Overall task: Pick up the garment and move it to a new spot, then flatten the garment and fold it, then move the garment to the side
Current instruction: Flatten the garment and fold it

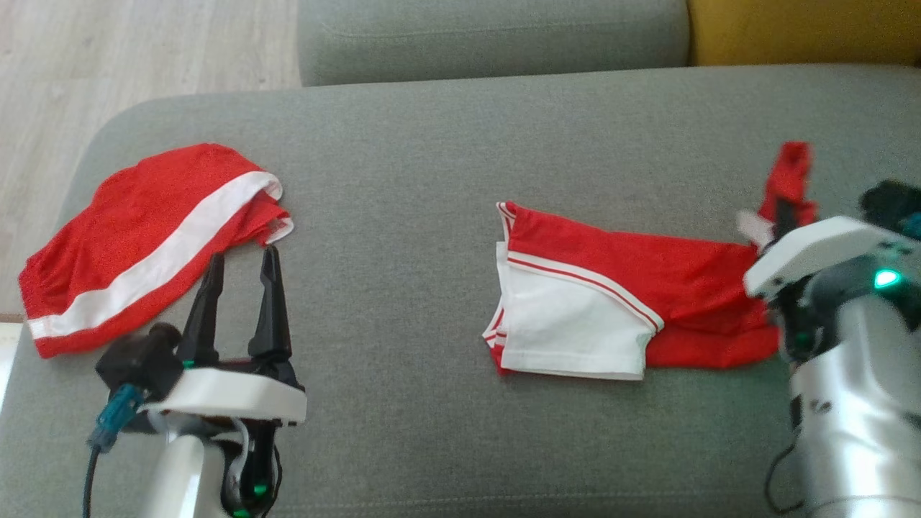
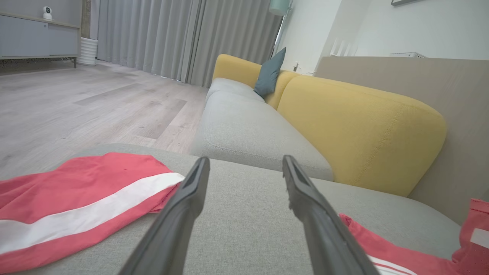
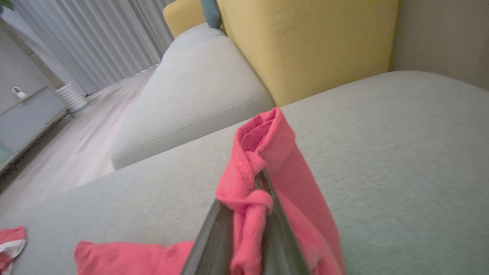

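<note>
Right gripper [image 3: 261,178] clamps garment [image 1: 647,288] edge, bare cushion [image 1: 388,216] beside it

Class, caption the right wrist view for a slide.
Right gripper pinching the red garment by its bunched edge, over a grey sofa seat.

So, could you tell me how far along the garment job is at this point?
The grasp looks done: the right gripper is shut on one raised edge of the red and white garment, whose rest lies on the sofa cushion. The left gripper hangs open beside the striped red shorts, holding nothing. Flattening, folding and moving aside look undone.
</note>
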Motion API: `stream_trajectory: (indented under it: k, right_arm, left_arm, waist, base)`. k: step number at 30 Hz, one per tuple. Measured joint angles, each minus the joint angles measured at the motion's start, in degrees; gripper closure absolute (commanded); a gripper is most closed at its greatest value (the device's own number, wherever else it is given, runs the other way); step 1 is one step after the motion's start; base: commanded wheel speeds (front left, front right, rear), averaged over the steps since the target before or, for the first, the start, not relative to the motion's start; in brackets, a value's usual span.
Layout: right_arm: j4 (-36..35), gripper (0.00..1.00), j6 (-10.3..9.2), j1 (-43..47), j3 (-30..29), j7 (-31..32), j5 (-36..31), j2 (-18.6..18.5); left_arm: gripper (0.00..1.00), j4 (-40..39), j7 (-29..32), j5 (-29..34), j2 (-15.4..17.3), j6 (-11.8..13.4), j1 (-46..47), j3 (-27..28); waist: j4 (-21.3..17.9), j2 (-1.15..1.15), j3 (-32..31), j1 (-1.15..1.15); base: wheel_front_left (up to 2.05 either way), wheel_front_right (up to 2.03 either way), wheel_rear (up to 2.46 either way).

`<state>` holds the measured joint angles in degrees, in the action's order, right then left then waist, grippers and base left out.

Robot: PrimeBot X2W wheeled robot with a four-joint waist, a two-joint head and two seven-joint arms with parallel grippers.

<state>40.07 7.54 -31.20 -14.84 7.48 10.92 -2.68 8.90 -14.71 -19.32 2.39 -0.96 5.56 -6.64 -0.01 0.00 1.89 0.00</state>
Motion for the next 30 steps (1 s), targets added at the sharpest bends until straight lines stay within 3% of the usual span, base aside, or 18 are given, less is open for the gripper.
stream_trajectory:
  k: [6, 7, 22, 30]
  right_arm:
    - [0.5, 1.00, 0.00, 3.8, 13.0, -3.4, 12.1, 0.0]
    - [0.5, 1.00, 0.00, 3.8, 13.0, -3.4, 12.1, 0.0]
    - [7.7, 1.00, 0.00, 3.2, 43.7, -17.3, 36.2, -0.4]
    - [13.5, 1.00, 0.00, -1.5, 54.0, -20.7, 45.0, -0.6]
  left_arm:
    - [0.00, -0.3, 0.0, 0.0, 0.0, 0.0, -0.8, -0.3]
    - [0.00, -0.3, 0.0, 0.0, 0.0, 0.0, -0.8, -0.3]
    - [0.00, 0.4, 0.0, -1.5, 0.0, 0.5, -0.7, -2.0]
    - [0.00, 0.6, 0.0, -2.2, 0.0, 0.5, -0.7, -3.2]
  waist:
    - [1.1, 0.00, -0.6, 0.00]
    - [1.1, 0.00, -0.6, 0.00]
    - [2.3, 0.00, 0.2, 0.00]
    - [4.2, 0.00, 0.5, 0.00]
  base:
    - [0.00, 0.00, 0.00]
    - [0.00, 0.00, 0.00]
    - [0.00, 0.00, 0.00]
    - [0.00, 0.00, 0.00]
